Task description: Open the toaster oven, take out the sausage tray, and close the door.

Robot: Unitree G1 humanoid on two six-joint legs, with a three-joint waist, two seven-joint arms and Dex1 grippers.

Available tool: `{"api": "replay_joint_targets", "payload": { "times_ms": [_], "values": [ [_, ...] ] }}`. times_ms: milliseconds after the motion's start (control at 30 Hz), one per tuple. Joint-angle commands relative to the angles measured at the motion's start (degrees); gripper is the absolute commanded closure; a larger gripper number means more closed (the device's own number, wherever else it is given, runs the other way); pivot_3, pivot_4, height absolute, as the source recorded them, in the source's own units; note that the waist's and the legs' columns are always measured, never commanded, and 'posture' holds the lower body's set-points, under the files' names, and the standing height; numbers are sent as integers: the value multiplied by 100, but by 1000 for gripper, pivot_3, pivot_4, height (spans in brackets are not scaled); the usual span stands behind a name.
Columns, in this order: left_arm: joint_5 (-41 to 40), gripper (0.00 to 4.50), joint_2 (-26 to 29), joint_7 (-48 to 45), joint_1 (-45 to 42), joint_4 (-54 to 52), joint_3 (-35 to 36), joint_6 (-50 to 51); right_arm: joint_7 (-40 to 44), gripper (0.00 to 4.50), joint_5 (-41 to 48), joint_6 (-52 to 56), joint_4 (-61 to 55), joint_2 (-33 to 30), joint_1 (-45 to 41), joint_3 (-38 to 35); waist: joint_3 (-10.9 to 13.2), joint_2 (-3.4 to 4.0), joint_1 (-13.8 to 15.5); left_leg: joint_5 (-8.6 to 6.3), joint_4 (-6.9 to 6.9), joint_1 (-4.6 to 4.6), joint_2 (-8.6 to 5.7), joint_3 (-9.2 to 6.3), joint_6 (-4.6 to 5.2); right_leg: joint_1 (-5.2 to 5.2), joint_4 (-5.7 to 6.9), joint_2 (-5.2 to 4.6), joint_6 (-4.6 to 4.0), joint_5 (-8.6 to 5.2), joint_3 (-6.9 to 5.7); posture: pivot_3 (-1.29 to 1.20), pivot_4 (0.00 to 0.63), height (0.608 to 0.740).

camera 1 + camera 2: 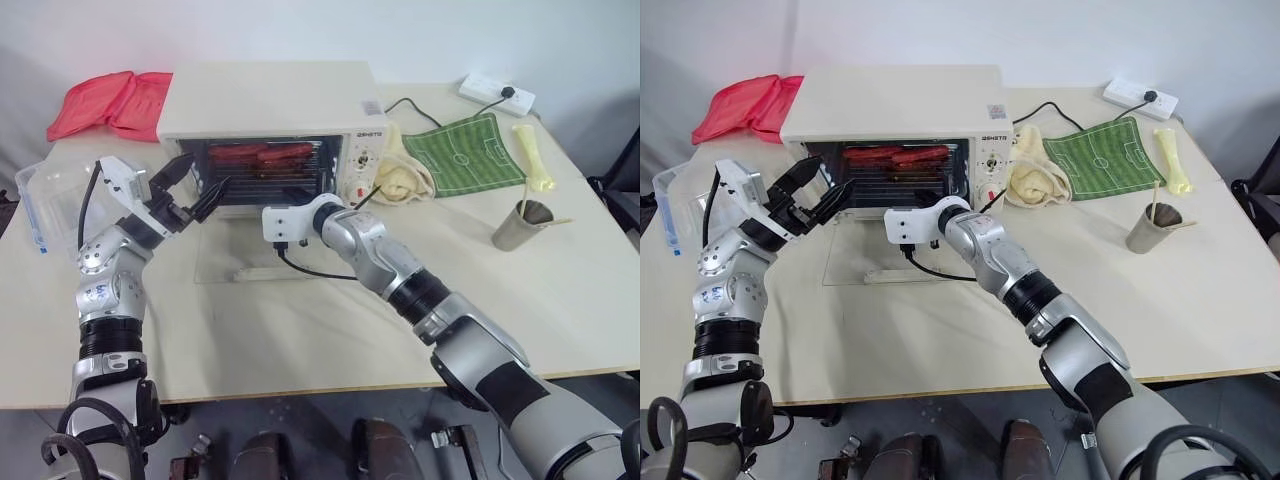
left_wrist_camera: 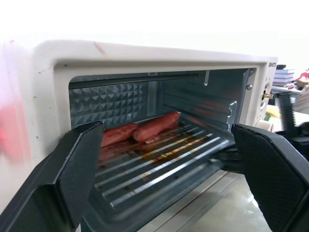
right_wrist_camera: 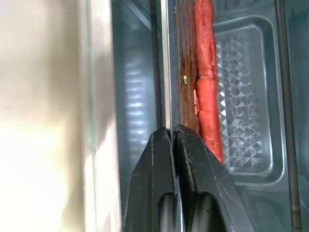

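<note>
The cream-white toaster oven (image 1: 270,95) stands at the back of the table with its glass door (image 1: 225,262) folded down flat in front of it. Inside, the sausage tray (image 2: 159,166) rests on the rails, red-brown sausages (image 2: 155,126) lying toward its back. My left gripper (image 1: 197,183) hangs open just outside the left part of the opening, its black fingers (image 2: 72,179) spread wide and touching nothing. My right gripper (image 3: 171,131) reaches in over the door and is shut on the thin front rim of the tray, near its right end.
A clear plastic box (image 1: 50,190) sits at the left table edge and a red cloth (image 1: 110,100) behind it. Right of the oven lie a cream cloth (image 1: 405,175), a green football-pitch cloth (image 1: 465,150), a metal cup (image 1: 520,225) and a power strip (image 1: 497,93).
</note>
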Motion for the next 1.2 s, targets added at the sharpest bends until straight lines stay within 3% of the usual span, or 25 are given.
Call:
{"api": "replay_joint_targets", "payload": {
  "times_ms": [33, 400, 1200],
  "values": [
    [67, 0, 107, 78, -200, 132, 71, -136, 204, 4466, -95, 130, -807, -75, 95, -84, 0, 0, 2, 0, 2, -1, 0, 0, 0, 0, 0, 0, 0, 0, 0, 0, 150, 740],
    [179, 0, 142, 68, -432, 541, 11, -265, 827, 4466, -379, 661, -2213, -303, 725, -166, 0, 0, 30, 0, 15, -2, 1, 3, 0, 2, 2, 0, 0, 0, 1, 0, 150, 740],
    [261, 0, 285, -164, -824, 1123, -43, -321, 1368, 4466, -503, 746, -3601, -655, 1704, -238, -1, -2, 153, 0, 23, -3, 2, 28, 0, 2, 2, 2, 0, 0, 1, 0, 150, 740]
  ]
}}
